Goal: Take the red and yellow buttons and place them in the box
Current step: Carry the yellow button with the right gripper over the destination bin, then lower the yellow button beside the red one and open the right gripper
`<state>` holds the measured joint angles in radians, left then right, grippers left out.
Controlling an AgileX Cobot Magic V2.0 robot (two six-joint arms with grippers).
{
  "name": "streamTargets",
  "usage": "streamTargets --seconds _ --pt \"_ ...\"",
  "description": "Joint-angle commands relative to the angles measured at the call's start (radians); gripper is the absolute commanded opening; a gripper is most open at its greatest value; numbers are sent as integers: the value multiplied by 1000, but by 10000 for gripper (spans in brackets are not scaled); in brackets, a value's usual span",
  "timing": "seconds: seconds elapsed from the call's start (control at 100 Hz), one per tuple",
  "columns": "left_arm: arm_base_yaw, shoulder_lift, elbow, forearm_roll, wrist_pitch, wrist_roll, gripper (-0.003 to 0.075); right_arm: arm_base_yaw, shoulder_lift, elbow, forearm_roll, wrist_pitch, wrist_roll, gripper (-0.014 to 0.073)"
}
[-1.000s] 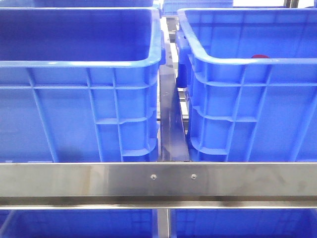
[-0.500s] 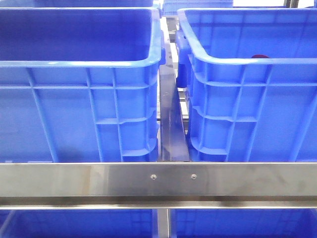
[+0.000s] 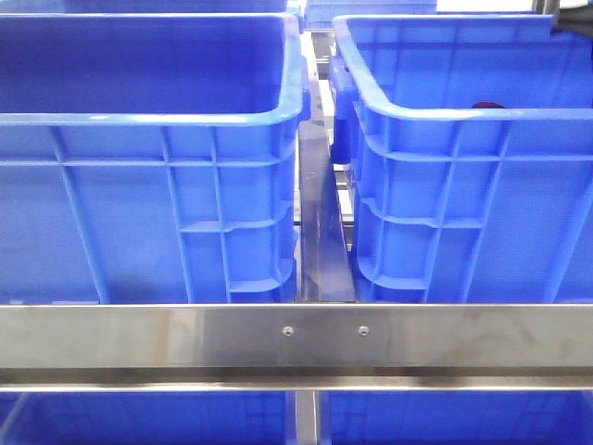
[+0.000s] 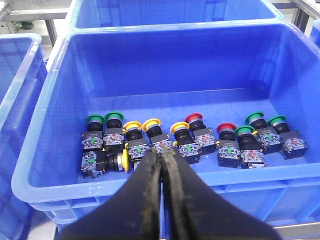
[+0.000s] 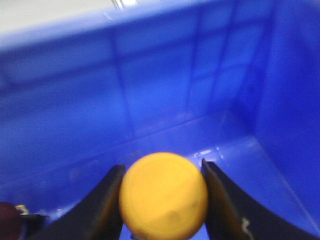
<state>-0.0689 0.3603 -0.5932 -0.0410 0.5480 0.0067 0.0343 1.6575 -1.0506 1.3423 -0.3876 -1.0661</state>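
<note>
Right wrist view: right gripper [image 5: 163,197] pinches yellow button [image 5: 163,196] between both fingers, inside a blue crate [image 5: 150,90].
Left wrist view: left gripper [image 4: 161,165] fingers pressed together, empty.
Buttons: row [image 4: 190,137] just beyond left fingertips, on box [image 4: 165,75] floor.

Your table [image 3: 296,338] shows only as a steel rail across the front view, two screw heads [image 3: 324,330] near its middle. Two blue crates [image 3: 148,167] sit on it side by side, a narrow gap [image 3: 320,232] between them. Dark jaws appear at the top right edge.
</note>
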Motion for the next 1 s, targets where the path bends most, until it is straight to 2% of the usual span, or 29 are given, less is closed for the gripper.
streamTargets --seconds 0.0,0.11,0.52,0.99 --pt "2 5 -26 -11 -77 -7 -19 -34 -7 -62 -28 49 -3 183" --pt "2 5 -26 -11 -79 -7 -19 -57 32 -97 -28 109 -3 183" --pt "2 5 -26 -11 -79 -7 -19 -57 147 -193 -39 106 -3 183" --pt "2 5 -26 -11 -79 -7 -19 -56 194 -194 -39 127 -3 187"
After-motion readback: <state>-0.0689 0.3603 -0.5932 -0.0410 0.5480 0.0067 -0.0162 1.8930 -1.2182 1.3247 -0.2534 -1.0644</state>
